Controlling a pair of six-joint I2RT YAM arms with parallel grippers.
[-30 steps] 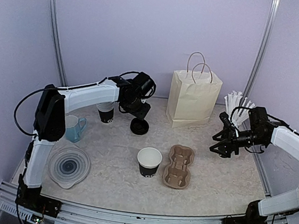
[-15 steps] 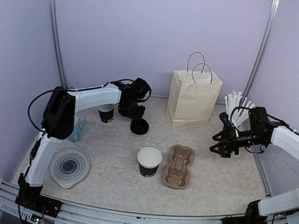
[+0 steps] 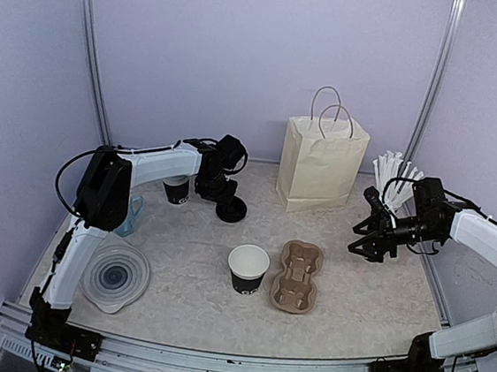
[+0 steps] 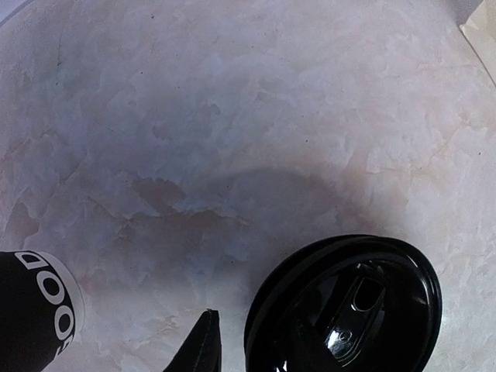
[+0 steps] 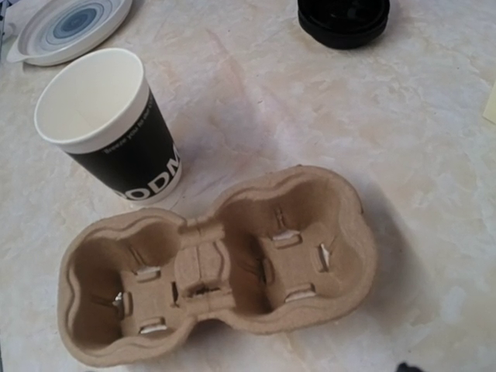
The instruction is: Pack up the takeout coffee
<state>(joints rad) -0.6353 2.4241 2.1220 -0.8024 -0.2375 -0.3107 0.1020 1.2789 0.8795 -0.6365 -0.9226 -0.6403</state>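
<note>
Left pincer (image 3: 222,198) low; perhaps on lid (image 3: 232,209)

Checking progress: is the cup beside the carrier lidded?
Lidless: the cup shows its open white inside; a black lid lies apart.

We are looking at a glossy black plastic lid (image 4: 345,306), a matt paper cup (image 5: 108,124), a rough brown pulp tray (image 5: 217,263), a smooth cream paper bag (image 3: 320,167), and a mottled, stone-like tabletop (image 4: 232,116).

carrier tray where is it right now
Top view: the carrier tray lies right of centre, just right of the open black cup and in front of the paper bag.
</note>
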